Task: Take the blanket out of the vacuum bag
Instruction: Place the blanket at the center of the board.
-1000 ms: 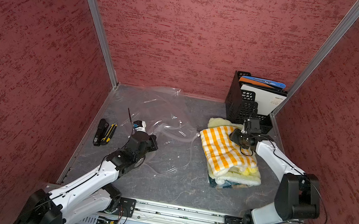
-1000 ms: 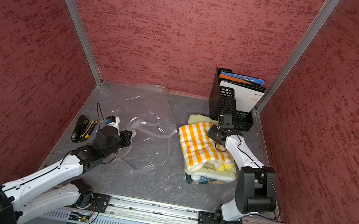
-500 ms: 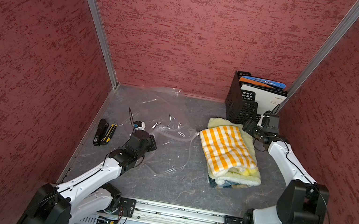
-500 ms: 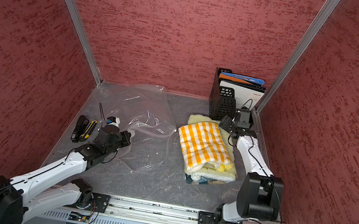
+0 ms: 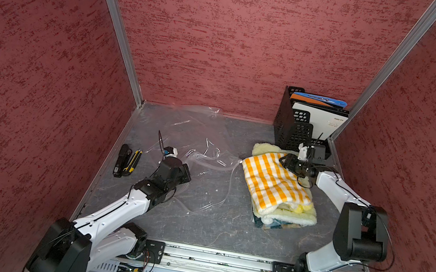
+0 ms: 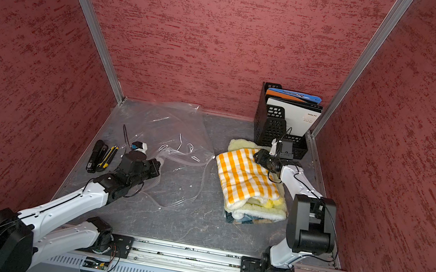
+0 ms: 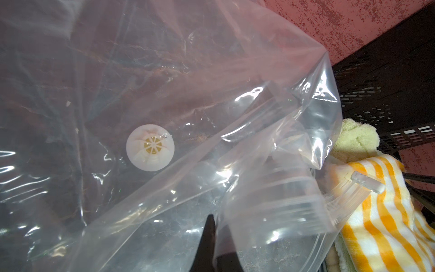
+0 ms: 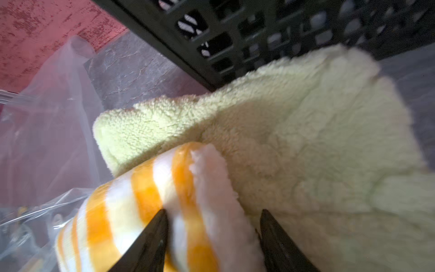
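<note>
The blanket (image 5: 272, 181) is seen folded on the table (image 5: 209, 231) toward the right wall, just beside the rack (image 5: 292, 131). It is out of the bag (image 5: 193, 135), which lies slack and empty toward the back left corner. Only the bag's zip end, with its clip (image 7: 367, 182), is laid against the checked fold.

The left gripper (image 7: 215, 235) is clamped tight, and by its wrist view the bag's film near the mouth is pinched. The right gripper (image 8: 214, 212) is held part open, the orange-checked fold between its fingers. One finger is pressed to the pile, and nothing is gripped.

The task looks barely begun. If the fold is to be taken, a deeper bite is wanted, so that more than fluff is caught. The bag is best held down while the blanket is drawn off the zip strip. The rack is close behind, so a snag there is to be watched for.
</note>
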